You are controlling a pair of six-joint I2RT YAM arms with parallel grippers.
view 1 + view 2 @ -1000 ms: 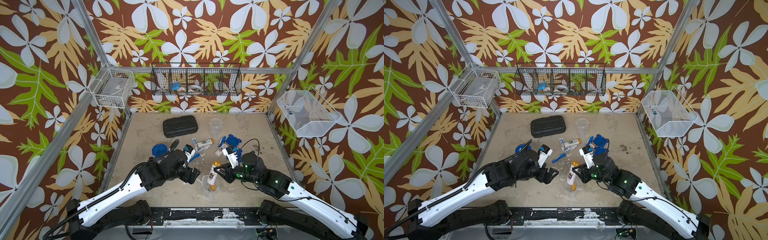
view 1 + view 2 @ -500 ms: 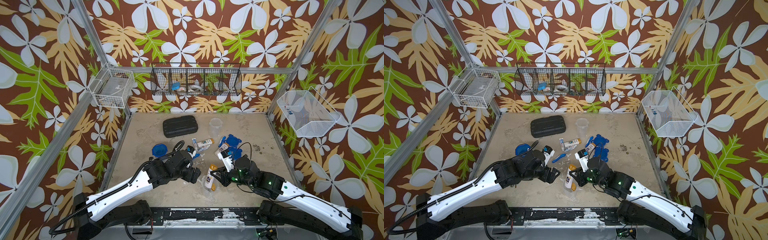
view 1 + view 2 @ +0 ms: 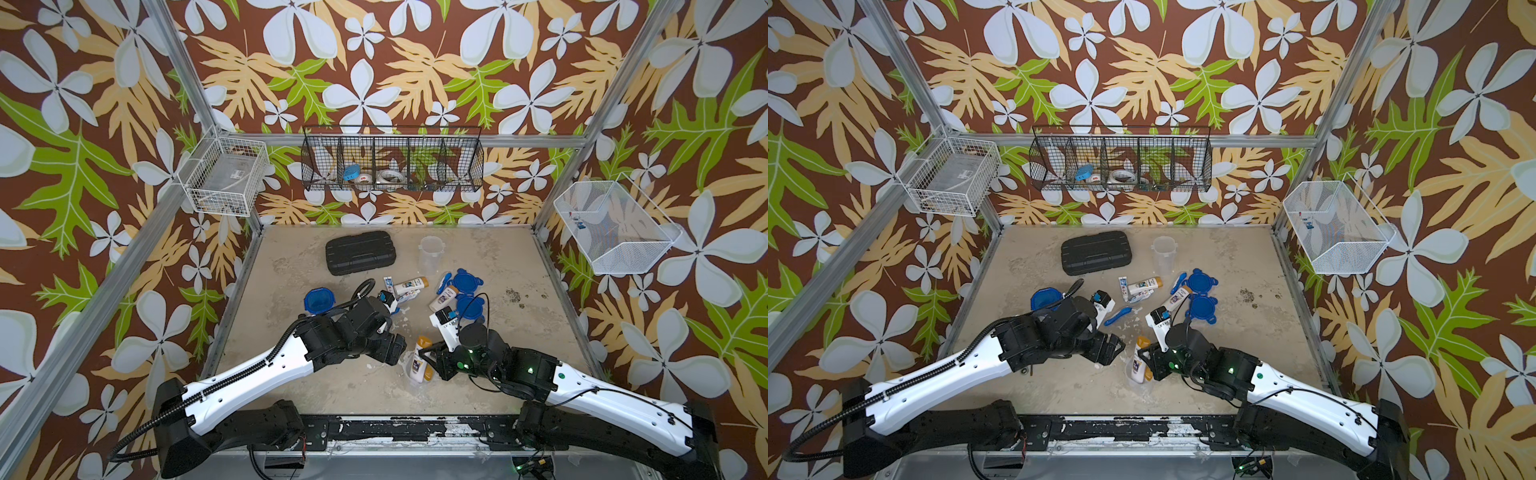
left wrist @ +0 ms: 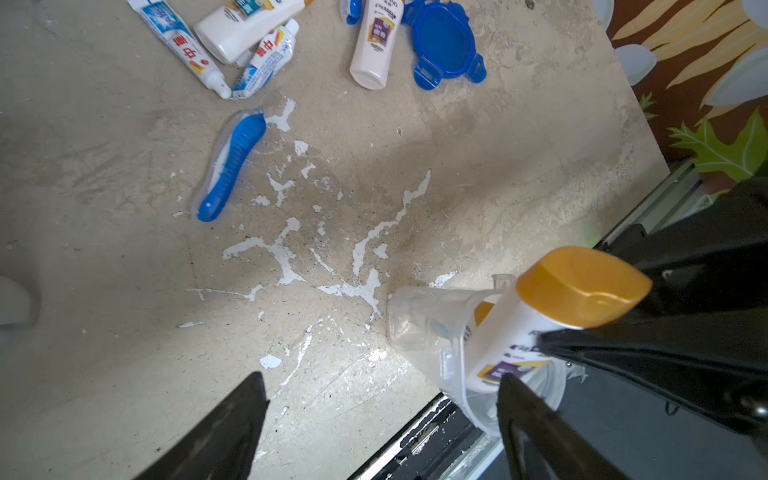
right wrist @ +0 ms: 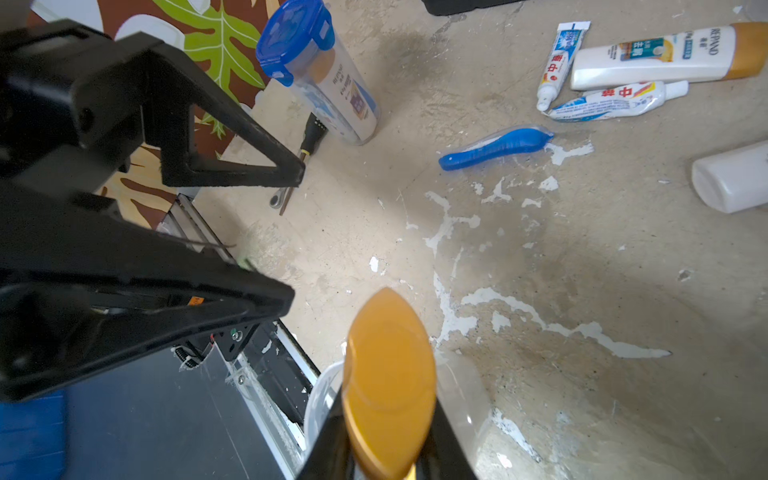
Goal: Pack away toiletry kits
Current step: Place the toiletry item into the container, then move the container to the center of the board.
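Right wrist view: a white bottle (image 5: 388,374) with an orange cap is seen clamped between the jaws of the right claw (image 5: 388,449), its lower end inside a clear open tumbler (image 5: 461,386) that rests on the worktop (image 5: 540,270) near the front edge. The left claw (image 4: 380,376) is held just beside that tumbler, jaws wide apart, nothing between them. Farther back a blue toothbrush (image 4: 232,166) is laid flat; beyond it two toothpaste tubes (image 4: 183,45) and a second bottle (image 4: 245,29) are bunched together, touching. A lidded tumbler (image 3: 318,300) is stood to the left, with a bottle visible inside. Two loose blue lids (image 3: 467,281) are found to the right beside a third bottle (image 3: 444,297). An empty tumbler (image 3: 431,253) is stood near the back, beside a black case (image 3: 360,252).
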